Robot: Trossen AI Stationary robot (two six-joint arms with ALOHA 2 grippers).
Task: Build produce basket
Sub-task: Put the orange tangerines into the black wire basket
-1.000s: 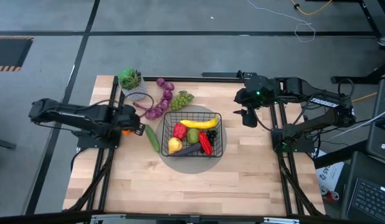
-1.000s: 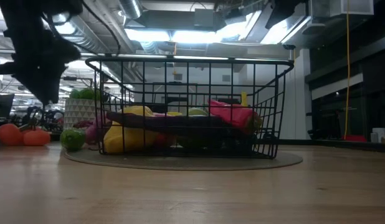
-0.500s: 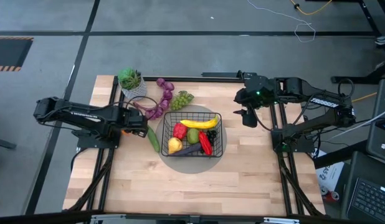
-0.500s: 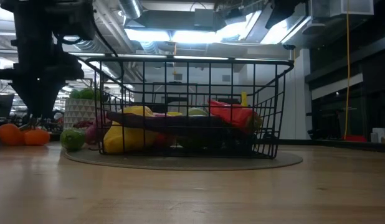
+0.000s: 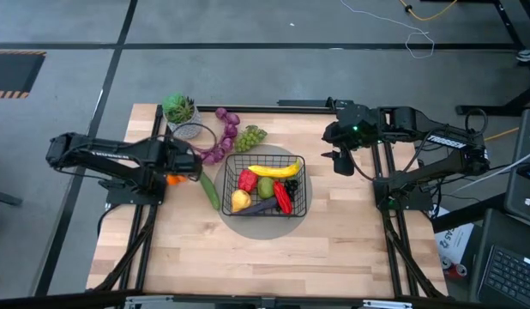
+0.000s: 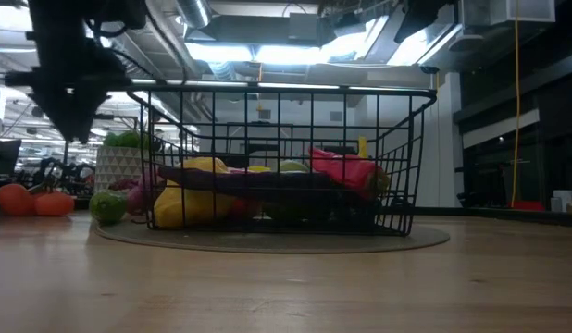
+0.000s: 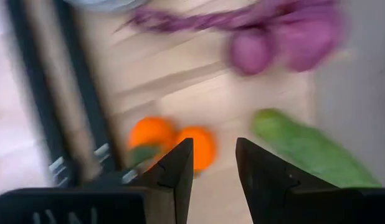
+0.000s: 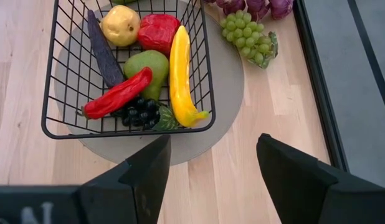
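The table (image 5: 274,249) carries the basket (image 5: 267,185) on a round grey mat (image 8: 227,74) at its middle, holding a banana (image 8: 179,71), pear (image 8: 147,65) and red peppers (image 8: 115,94). The right gripper (image 8: 211,168) waits partly open and empty beside it. The left gripper (image 7: 214,163), partly open and empty, hovers over a cucumber (image 7: 308,149) and orange fruit (image 7: 174,138).
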